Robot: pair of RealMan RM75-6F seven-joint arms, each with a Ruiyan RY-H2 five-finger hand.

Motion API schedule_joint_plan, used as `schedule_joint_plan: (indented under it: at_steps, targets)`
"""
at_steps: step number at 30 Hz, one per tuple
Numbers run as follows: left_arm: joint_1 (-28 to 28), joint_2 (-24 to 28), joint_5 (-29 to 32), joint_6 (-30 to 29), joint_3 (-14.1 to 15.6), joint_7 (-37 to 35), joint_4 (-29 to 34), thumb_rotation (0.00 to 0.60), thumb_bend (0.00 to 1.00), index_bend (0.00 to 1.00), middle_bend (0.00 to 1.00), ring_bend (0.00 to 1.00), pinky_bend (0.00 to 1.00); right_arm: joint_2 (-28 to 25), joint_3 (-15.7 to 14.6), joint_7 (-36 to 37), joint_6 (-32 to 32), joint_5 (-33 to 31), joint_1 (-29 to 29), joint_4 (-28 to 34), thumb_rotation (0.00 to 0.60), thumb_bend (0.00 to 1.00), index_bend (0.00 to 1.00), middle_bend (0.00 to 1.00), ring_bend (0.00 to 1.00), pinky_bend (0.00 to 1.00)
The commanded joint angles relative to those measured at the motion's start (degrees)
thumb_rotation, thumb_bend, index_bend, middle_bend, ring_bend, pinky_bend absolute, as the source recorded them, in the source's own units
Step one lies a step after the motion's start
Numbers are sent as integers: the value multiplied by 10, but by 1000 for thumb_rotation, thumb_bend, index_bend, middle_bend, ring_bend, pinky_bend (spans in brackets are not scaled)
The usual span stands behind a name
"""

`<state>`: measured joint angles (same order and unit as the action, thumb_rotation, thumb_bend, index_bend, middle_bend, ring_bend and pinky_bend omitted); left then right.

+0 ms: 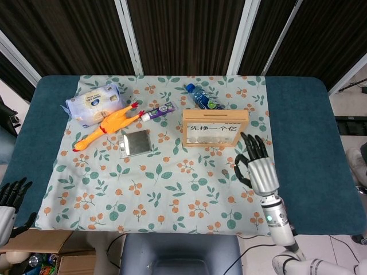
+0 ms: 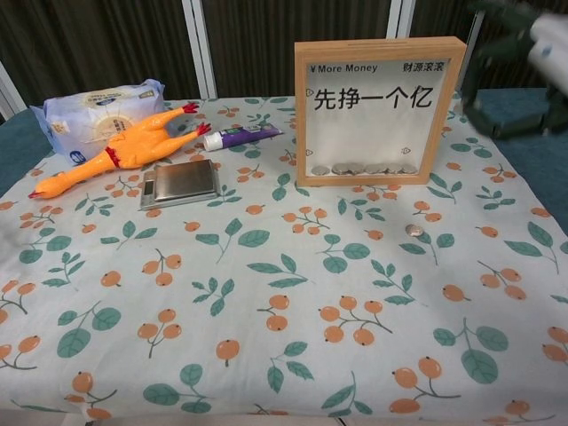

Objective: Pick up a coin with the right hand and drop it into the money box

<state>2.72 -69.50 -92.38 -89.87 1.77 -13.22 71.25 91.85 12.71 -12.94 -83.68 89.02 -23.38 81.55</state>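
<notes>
The wooden money box (image 2: 379, 111) stands upright on the floral cloth, with a row of coins showing behind its glass; the head view has it at mid-table (image 1: 215, 127). One loose coin (image 2: 412, 229) lies on the cloth in front of the box's right corner. My right hand (image 1: 258, 167) is lifted above the cloth to the right of the box, fingers spread, nothing in it. It appears blurred at the top right of the chest view (image 2: 515, 62), well above the coin. My left hand (image 1: 10, 201) hangs off the table's left front corner, fingers apart and empty.
A yellow rubber chicken (image 1: 106, 127), a tissue pack (image 1: 94, 104), a toothpaste tube (image 1: 159, 112), a silver flat box (image 1: 135, 142) and a lying water bottle (image 1: 203, 97) occupy the cloth's back left and centre. Blue table surface (image 1: 298, 126) flanks the cloth.
</notes>
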Motion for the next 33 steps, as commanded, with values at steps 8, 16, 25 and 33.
schedule_joint_plan:
  at_steps: [8, 16, 25, 33]
  targets:
    - [0, 6, -3, -3, 0, 9, 11, 600, 357, 0, 0, 0, 0, -124, 184, -132, 130, -169, -137, 129, 600, 582, 767, 123, 0, 0]
    - [3, 7, -4, 1, 1, 9, 16, 600, 356, 0, 0, 0, 0, -113, 176, -185, 227, -256, -218, 50, 600, 581, 764, 123, 0, 0]
    - [3, 8, -4, 3, 1, 8, 16, 600, 356, 0, 0, 0, 0, -115, 154, -220, 262, -318, -258, 23, 600, 581, 767, 123, 0, 0]
    - [3, 5, 3, 10, 2, -1, 7, 600, 357, 0, 0, 0, 0, -116, 132, -241, 285, -366, -285, 1, 600, 580, 768, 123, 0, 0]
